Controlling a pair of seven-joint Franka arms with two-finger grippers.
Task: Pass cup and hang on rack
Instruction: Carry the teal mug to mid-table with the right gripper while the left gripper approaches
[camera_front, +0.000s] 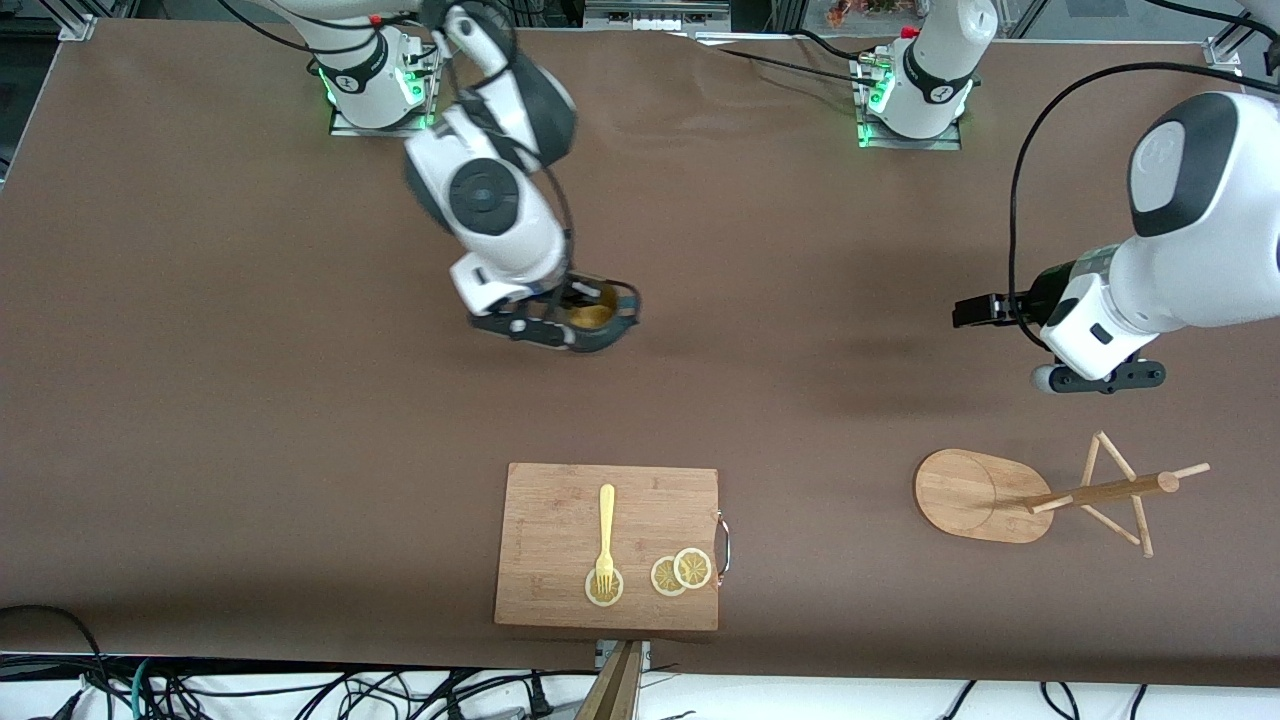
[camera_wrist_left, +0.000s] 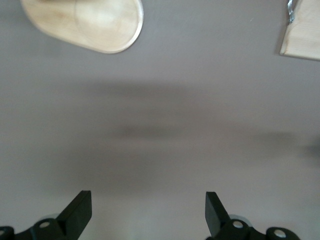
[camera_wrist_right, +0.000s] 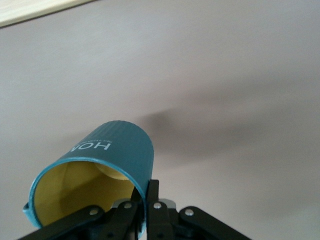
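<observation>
The dark teal cup (camera_front: 600, 318) with its mustard-yellow inside hangs over the middle of the brown table. My right gripper (camera_front: 570, 325) is shut on its rim. In the right wrist view one finger is inside and one outside the wall of the ribbed cup (camera_wrist_right: 112, 150), where the right gripper (camera_wrist_right: 147, 187) pinches it. The bamboo rack (camera_front: 1095, 492) stands on its oval base toward the left arm's end of the table. My left gripper (camera_front: 1100, 380) hovers over the table beside the rack, open and empty. The left wrist view shows the left gripper (camera_wrist_left: 148, 202) and the rack's base (camera_wrist_left: 85, 22).
A rectangular wooden cutting board (camera_front: 560, 520) lies nearer to the front camera than the cup. It carries a yellow fork (camera_front: 605, 535) and lemon slices (camera_front: 680, 572). Corners of the board show in the wrist views (camera_wrist_left: 302, 37) (camera_wrist_right: 30, 10).
</observation>
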